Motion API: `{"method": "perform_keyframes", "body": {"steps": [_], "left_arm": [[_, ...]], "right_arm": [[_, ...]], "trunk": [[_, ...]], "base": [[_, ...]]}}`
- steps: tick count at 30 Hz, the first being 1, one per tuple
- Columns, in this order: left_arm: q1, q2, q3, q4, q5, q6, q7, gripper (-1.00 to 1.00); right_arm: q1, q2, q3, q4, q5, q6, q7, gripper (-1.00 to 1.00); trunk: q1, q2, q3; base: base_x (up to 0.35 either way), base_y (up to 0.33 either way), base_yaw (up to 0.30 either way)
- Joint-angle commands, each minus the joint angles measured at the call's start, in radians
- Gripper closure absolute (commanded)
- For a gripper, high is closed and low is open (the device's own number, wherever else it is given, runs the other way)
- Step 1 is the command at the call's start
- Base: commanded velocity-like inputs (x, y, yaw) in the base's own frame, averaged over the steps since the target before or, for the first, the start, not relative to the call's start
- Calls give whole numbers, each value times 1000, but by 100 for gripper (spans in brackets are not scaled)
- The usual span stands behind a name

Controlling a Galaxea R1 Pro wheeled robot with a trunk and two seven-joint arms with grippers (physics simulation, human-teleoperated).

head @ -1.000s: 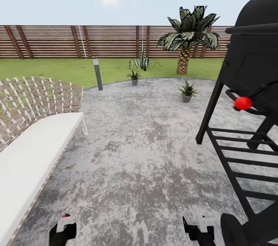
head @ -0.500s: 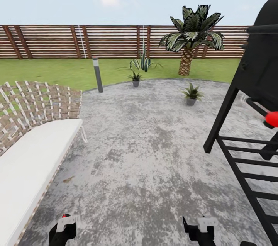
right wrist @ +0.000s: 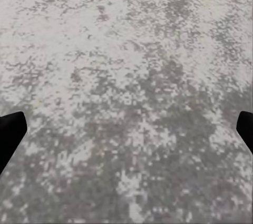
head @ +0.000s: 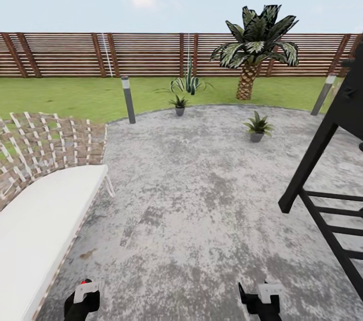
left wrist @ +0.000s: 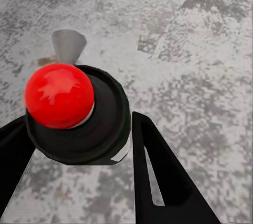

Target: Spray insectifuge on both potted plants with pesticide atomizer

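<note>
Grey paving of the patio (head: 201, 200) takes most of the head view, and the whole picture has slid since a second ago. This is the robot driving forward, not the things moving. The black grill (head: 322, 159) was large at the right edge with its red knob; now it sits mostly out of the picture, with the knob gone from view. A second lamp post (head: 322, 94) has come into sight beside it, and the palm (head: 257, 44) and the first lamp post (head: 128, 99) stand a little further right than before.

Both potted plants are in front. The farther plant (head: 179, 104) is at the border of the lawn, and the nearer plant (head: 257, 126) is on the paving, well apart from it. Both are far from the arms.

The left hand (head: 80, 303) is low in the head view. In its wrist view the pesticide atomizer (left wrist: 79, 113) stands between the fingers, seen from the top with its red cap, so I judge it is held. The right hand (head: 259, 303) is spread wide with nothing in it.

The pick-up seems finished. With the grill off the path, the robot must drive nearer before spraying.
</note>
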Motion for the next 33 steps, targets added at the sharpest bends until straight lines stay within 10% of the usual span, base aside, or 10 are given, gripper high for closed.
{"method": "perform_keyframes", "body": {"steps": [1,33], "left_arm": [[-1,0,-2,1,7,-3,0,100],[-1,0,-2,1,6,-3,0,100]], "right_arm": [[0,0,0,1,0,-3,0,-100],[-1,0,0,1,0,-3,0,-100]], "trunk": [[0,0,-1],[0,0,-1]], "base": [[334,79,0],[337,11,0]]}}
